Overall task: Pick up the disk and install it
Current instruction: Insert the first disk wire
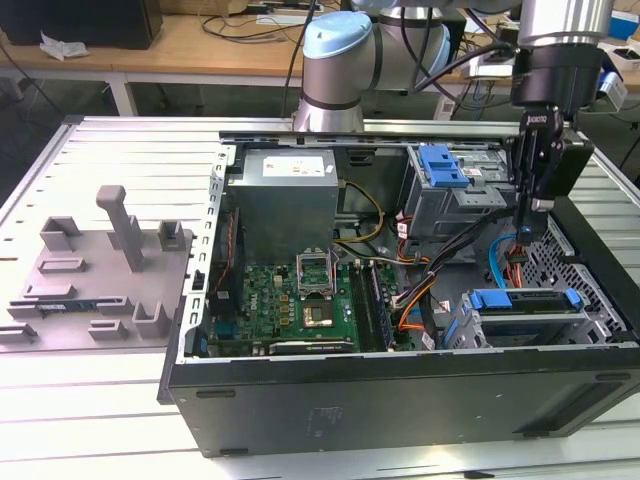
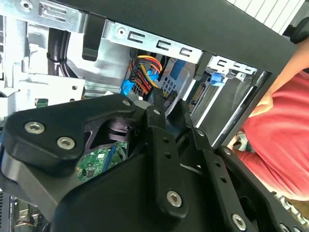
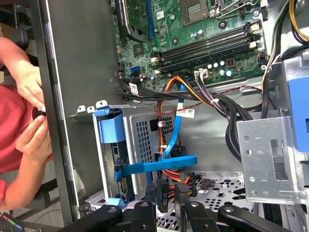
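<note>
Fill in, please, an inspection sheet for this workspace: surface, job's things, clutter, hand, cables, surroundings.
Surface: slatted metal table with an open case on it.
Job's things: disk lies in the cage, at the exterior view's right.
Clutter: grey fixture on the table, at the exterior view's left.
Hand: hand hangs over the cables near the disk, apart from it.
Cables: orange-black bundle and blue cable loose inside the case.
Surroundings: person in red beside the case; desk behind.

Wooden desk [image 1: 200, 50] behind; cables [image 1: 262, 22] strewn there; slatted metal worktable [image 1: 100, 430] below.
</note>
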`<state>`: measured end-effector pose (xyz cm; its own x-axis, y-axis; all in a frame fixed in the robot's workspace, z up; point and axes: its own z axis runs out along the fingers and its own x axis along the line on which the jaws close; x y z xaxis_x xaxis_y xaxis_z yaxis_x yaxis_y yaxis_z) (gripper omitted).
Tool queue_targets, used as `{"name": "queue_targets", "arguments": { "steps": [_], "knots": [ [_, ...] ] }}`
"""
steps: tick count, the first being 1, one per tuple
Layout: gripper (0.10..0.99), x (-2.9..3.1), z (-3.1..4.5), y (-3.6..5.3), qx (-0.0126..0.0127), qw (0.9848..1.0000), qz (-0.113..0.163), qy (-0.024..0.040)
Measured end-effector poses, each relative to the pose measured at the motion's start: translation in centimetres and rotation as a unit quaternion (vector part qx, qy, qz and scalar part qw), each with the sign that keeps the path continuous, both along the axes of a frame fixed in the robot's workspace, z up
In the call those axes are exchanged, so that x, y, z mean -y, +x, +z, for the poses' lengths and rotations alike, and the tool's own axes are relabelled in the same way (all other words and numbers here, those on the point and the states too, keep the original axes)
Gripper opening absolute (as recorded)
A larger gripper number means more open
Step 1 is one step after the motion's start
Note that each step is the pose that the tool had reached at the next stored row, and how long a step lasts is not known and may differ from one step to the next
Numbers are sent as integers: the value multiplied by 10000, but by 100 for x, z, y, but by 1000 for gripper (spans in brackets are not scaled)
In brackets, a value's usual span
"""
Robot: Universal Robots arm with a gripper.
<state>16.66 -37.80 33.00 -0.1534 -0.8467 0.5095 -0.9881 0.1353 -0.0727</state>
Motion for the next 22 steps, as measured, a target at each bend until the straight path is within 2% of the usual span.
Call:
{"name": "queue_targets", "arguments": {
  "steps": [3, 5, 11, 14, 20, 21, 22],
  "knots": [
    [278, 0, -5, 5, 0, 10000, -5, -3],
    [165, 0, -8, 6, 0, 10000, -7, -5],
    [165, 6, -13, 8, 0, 10000, -12, -10],
    [165, 62, 15, 8, 0, 10000, -12, 32],
    [165, 196, 179, 6, 0, 9999, -12, 115],
    [165, 252, 217, 6, 1, 9999, -12, 150],
    [165, 283, 233, 5, 1, 9998, -12, 178]
  ]
}}
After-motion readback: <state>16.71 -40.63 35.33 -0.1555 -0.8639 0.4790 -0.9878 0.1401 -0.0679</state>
